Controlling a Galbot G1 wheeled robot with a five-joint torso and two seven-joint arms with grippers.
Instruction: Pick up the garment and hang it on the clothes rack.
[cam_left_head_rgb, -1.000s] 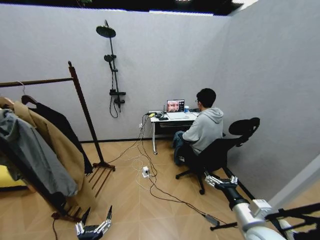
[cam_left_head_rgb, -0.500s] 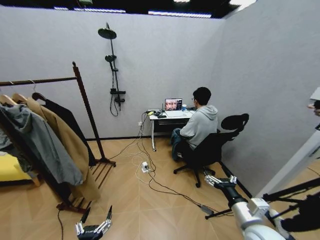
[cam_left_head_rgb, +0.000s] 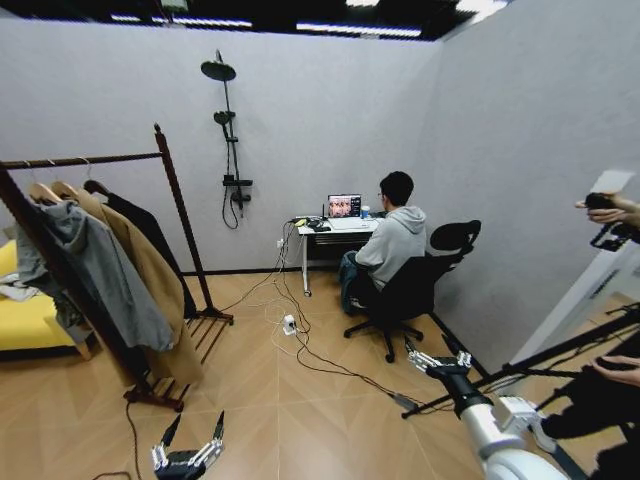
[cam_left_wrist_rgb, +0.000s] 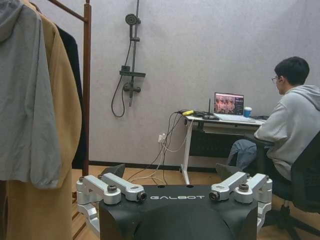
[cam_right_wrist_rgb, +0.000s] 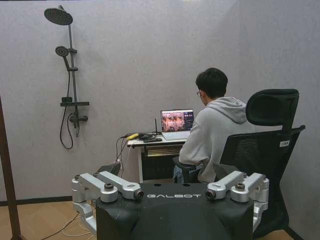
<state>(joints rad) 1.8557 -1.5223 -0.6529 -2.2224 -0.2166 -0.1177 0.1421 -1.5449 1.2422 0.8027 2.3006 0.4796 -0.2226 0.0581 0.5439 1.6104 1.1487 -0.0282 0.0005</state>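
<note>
Head view first: the rack (cam_left_head_rgb: 170, 190) is seen off to the left, with three things hung on its bar; a grey hooded jacket (cam_left_head_rgb: 100, 270) in front, a tan coat (cam_left_head_rgb: 150, 290) behind it, and the black coat (cam_left_head_rgb: 150, 235) at the far end, nearest the upright post; so the coat is on its hanger on the rack, well apart from both arms.

The left gripper (cam_left_head_rgb: 190, 440) is held low over the bare floor near the bottom edge, fingers spread and nothing between them; the right gripper (cam_left_head_rgb: 437, 357) is held out low on the right, pointed toward the seated person's chair (cam_left_head_rgb: 420, 290), fingers spread too and nothing pinched. The same spread is shown in the wrist views for the left gripper (cam_left_wrist_rgb: 175, 192) and the right gripper (cam_right_wrist_rgb: 170, 192).

What could go wrong, as a guess: cables (cam_left_head_rgb: 310, 365) are strewn across the floor between the robot and the rack, so wheels could be snagged if the base is driven straight over; the tan coat is pressed right against the black one, so the wrong fabric could easily be grabbed; the hook could be knocked off the bar if the coat is tugged sideways; a tripod leg (cam_left_head_rgb: 520, 365) is close by the right arm and could be clipped on a turn.
</note>
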